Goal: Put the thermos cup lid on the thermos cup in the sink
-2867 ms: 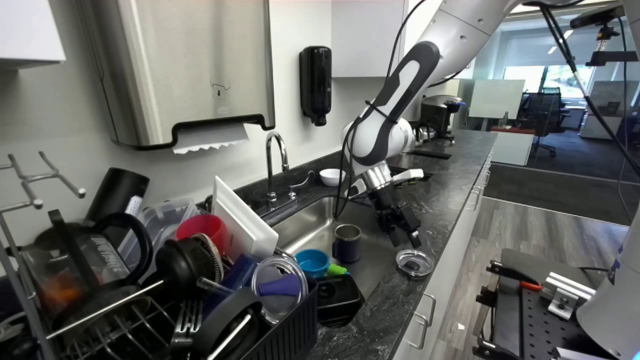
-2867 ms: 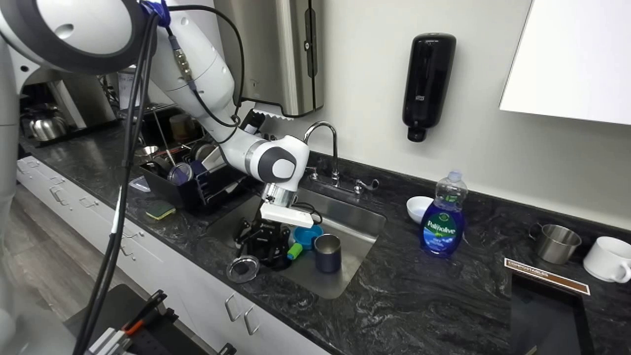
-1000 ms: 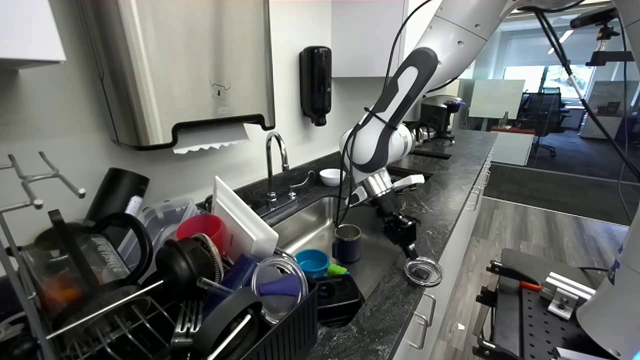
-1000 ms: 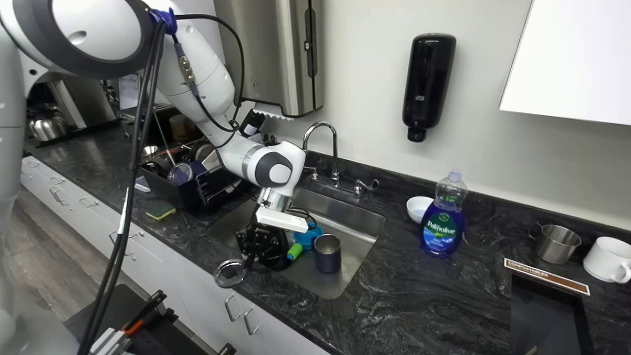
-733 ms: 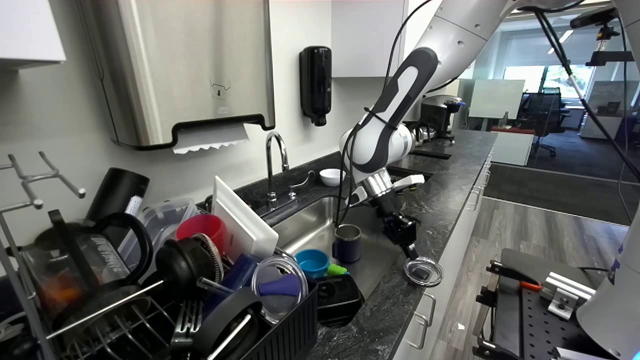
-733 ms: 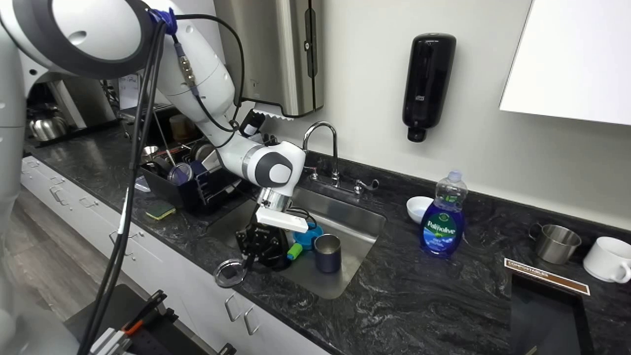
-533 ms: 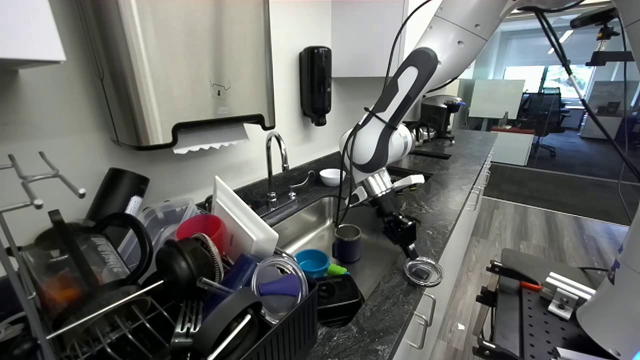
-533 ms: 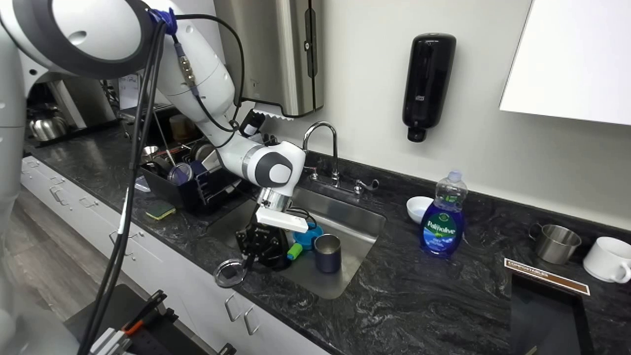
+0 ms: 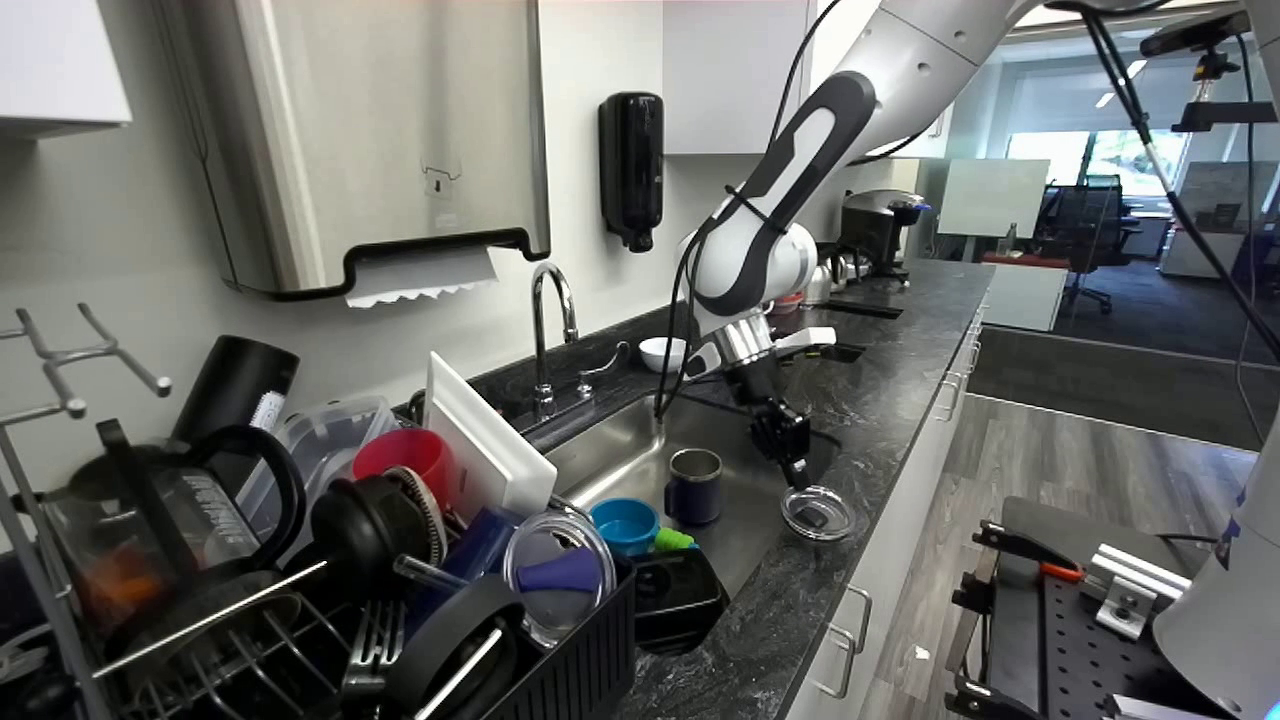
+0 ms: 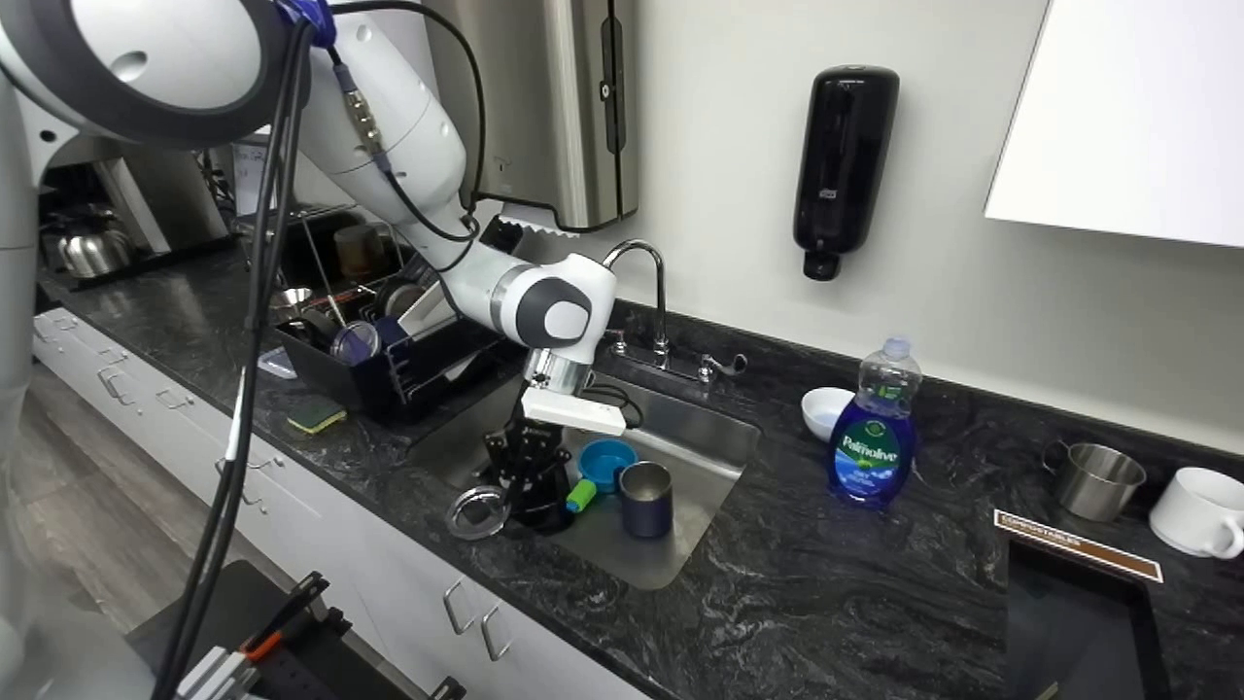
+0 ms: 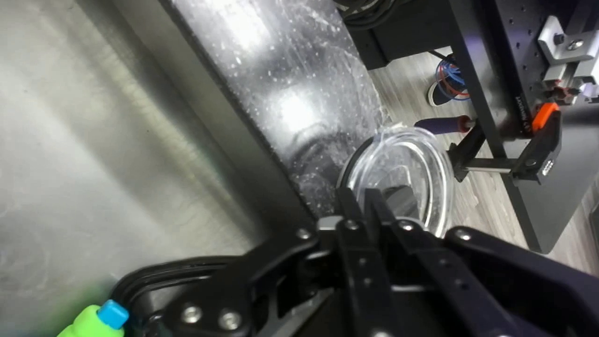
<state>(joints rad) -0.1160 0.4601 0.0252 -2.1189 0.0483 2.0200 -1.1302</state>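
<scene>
The clear round thermos cup lid (image 9: 817, 516) has a dark slider and hangs tilted at the counter's front edge, seemingly raised. My gripper (image 11: 359, 194) is shut on the near rim of the lid (image 11: 395, 161) in the wrist view; its two narrow black fingers stand close together there. The same hold shows in an exterior view, with the lid (image 10: 476, 513) just beyond the fingertips. Upright in the steel sink (image 10: 695, 437) is the dark blue thermos cup (image 10: 647, 507), its top uncovered. This cup (image 9: 695, 492) is apart from the gripper and outside the wrist view.
Near the cup in the sink are a blue bowl (image 9: 625, 526), a green object (image 9: 675, 540) and a black container (image 9: 680, 600). A faucet (image 10: 661, 282) rises behind. A loaded dish rack (image 10: 350, 384) and a soap bottle (image 10: 875, 428) stand either side of the sink.
The gripper, open above the lid at first, has shut on its rim. In the last half second, gripper and lid have moved up and toward the sink together. The cup has stayed put.
</scene>
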